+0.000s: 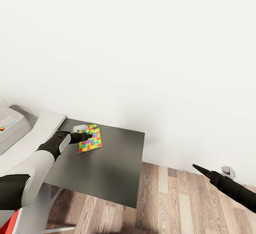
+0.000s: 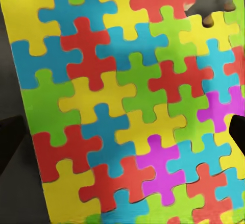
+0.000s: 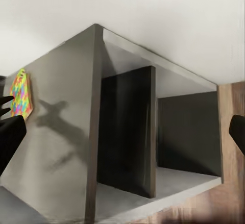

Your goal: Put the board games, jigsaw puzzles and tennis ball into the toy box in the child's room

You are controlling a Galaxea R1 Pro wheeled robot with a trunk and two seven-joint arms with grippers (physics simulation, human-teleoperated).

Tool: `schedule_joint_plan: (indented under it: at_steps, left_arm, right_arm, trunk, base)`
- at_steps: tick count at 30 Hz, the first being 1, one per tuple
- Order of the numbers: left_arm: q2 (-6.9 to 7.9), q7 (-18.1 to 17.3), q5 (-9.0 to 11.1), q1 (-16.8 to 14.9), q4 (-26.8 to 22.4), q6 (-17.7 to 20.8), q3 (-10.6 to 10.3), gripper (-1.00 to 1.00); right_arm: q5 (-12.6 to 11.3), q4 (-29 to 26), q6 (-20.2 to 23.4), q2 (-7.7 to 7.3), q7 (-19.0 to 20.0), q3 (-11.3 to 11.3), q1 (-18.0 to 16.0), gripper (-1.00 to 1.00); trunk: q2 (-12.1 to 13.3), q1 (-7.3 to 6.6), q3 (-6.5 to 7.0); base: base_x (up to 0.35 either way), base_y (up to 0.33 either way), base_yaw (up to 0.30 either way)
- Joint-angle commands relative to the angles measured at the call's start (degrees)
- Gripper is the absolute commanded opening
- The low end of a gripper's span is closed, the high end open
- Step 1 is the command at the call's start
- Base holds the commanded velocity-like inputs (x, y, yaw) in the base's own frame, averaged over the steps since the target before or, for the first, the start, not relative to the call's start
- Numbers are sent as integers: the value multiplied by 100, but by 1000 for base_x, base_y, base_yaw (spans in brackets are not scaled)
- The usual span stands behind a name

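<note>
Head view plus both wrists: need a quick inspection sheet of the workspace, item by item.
Surface: dark grey top of a low cabinet with open compartments, standing against a white wall.
Job's things: jigsaw puzzle lies flat on the dark top near its back left corner; pale grey toy box sits on the lighter table to the left, something colourful inside it.
Clutter: nothing seen.
Grippers: left gripper is down at the puzzle, grip state unclear; right gripper is over the floor, open, holding nothing.
Cables: nothing seen.
Surroundings: wood plank floor.
</note>
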Motion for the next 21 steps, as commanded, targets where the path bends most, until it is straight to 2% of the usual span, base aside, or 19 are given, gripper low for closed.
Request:
schedule_joint_plan:
  at_steps: [1,14,21]
  left_arm:
    - [7,2,49,-1,-10,34,-30,100]
    - [7,10,41,-1,-27,34,-53,100]
    - [1,9,41,-1,-29,34,-61,100]
  right_arm:
    - [11,-4,30,3,24,-6,-7,100]
    - [3,-6,30,6,25,-9,-1,100]
    - [2,-3,24,6,25,-11,2,100]
  trunk:
    - [-10,0,-9]
    - [-10,0,-9]
    - [-10,0,-9]
  base:
    - [-219,-1,-277]
    - [-28,0,-272]
    - [-101,-10,-51]
